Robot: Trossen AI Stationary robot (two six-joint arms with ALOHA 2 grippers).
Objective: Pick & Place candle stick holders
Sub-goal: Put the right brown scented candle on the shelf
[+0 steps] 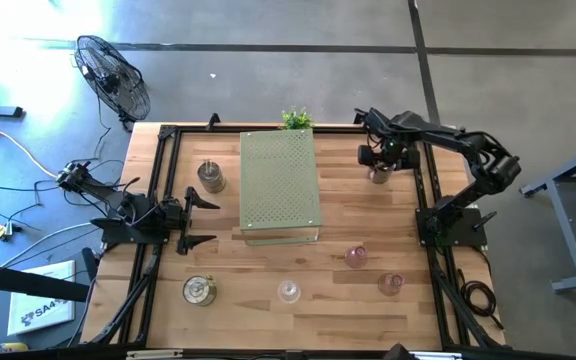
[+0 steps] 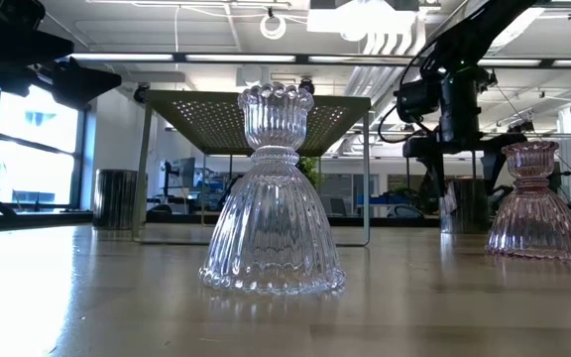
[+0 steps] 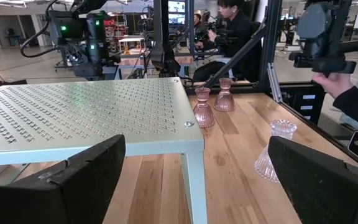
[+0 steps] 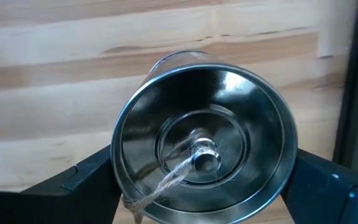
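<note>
A dull metal candle stick holder (image 4: 204, 149) stands on its base on the wood table at the far right (image 1: 379, 177). My right gripper (image 1: 378, 163) is over it, pointing down, one finger on each side of its cup. My left gripper (image 1: 202, 221) is open and empty at the table's left. Another metal holder (image 1: 210, 177) stands left of the board and a third (image 1: 199, 290) at the near left. The clear glass holder (image 1: 288, 292) and two pink ones (image 1: 356, 257) (image 1: 391, 284) stand near the front edge. My right gripper's fingers (image 4: 82, 180) stand on either side of the metal holder's cup, just under its rim (image 4: 120, 155), coming from above. The rim hides the fingertips, so I cannot tell whether they touch it. The holder stands upright on the table.
The pale green perforated board (image 1: 280, 185) stands on legs at the table's middle, with a small green plant (image 1: 296, 119) behind it. Black frame rails (image 1: 158, 200) run along both sides. A person (image 3: 229, 31) sits beyond the table.
</note>
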